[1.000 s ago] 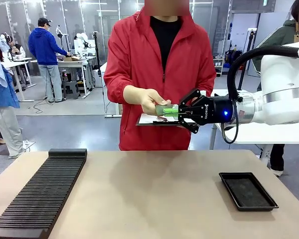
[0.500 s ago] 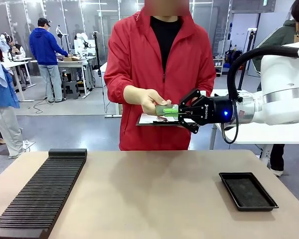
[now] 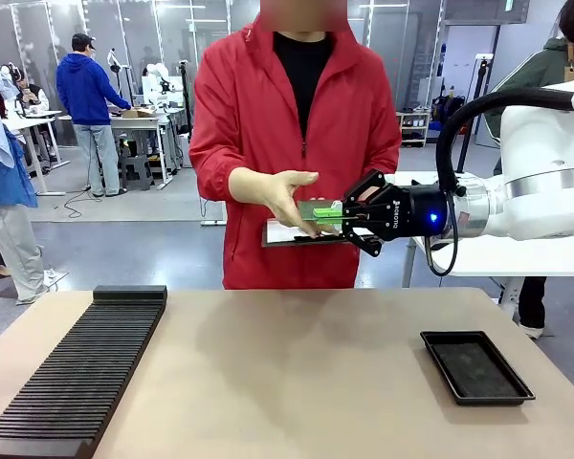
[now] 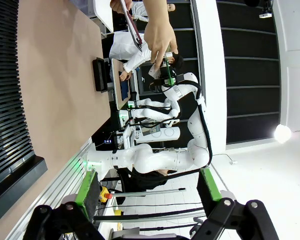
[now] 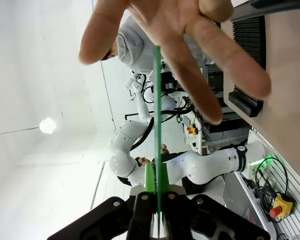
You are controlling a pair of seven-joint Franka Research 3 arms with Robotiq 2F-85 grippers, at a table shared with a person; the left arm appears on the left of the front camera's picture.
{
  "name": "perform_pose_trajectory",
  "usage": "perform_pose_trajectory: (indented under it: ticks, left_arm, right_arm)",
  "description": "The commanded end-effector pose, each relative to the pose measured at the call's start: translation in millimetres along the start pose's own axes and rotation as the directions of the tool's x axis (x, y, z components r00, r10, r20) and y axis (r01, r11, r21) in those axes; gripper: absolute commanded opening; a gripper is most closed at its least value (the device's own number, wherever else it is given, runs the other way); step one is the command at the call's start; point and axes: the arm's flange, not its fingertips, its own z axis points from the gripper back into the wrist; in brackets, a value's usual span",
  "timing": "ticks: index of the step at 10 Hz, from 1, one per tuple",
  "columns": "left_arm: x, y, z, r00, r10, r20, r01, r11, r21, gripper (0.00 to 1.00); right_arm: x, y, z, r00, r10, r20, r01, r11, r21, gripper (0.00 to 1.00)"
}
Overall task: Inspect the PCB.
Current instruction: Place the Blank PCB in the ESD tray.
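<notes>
The PCB (image 3: 318, 210) is a thin green board held level at chest height beyond the table's far edge. My right gripper (image 3: 339, 215) is shut on its near end. In the right wrist view the PCB (image 5: 156, 115) shows edge-on as a green line rising from my right gripper (image 5: 156, 195). The person's hand (image 3: 279, 194) is spread open against the board's far end, fingers no longer pinching it; I cannot tell if it still touches. In the left wrist view my left gripper (image 4: 148, 181) is open and holds nothing, looking along the table toward the PCB (image 4: 166, 70).
A black slotted rack (image 3: 77, 373) lies along the table's left side. A shallow black tray (image 3: 476, 367) sits at the right. The person holds a dark clipboard (image 3: 285, 233) just under the board. Other people stand far behind.
The person's hand has opened from a pinch on the PCB to spread fingers, and the person has shifted slightly left. My right gripper has kept still with the board.
</notes>
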Motion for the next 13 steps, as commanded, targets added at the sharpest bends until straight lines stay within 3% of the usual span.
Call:
perform_pose_trajectory:
  ticks: [1, 13]
  left_arm:
    - [-2.5, -0.9, 0.8, 1.0, 0.002, -0.006, -0.002, 1.0, -0.012, 1.0]
    - [-2.5, -0.9, 0.8, 1.0, 0.002, -0.006, -0.002, 1.0, -0.012, 1.0]
  right_arm:
    - [0.6, 2.2, -1.1, 1.0, 0.005, 0.002, -0.005, 1.0, -0.001, 0.0]
    - [0.6, 2.2, -1.1, 1.0, 0.005, 0.002, -0.005, 1.0, -0.001, 0.0]
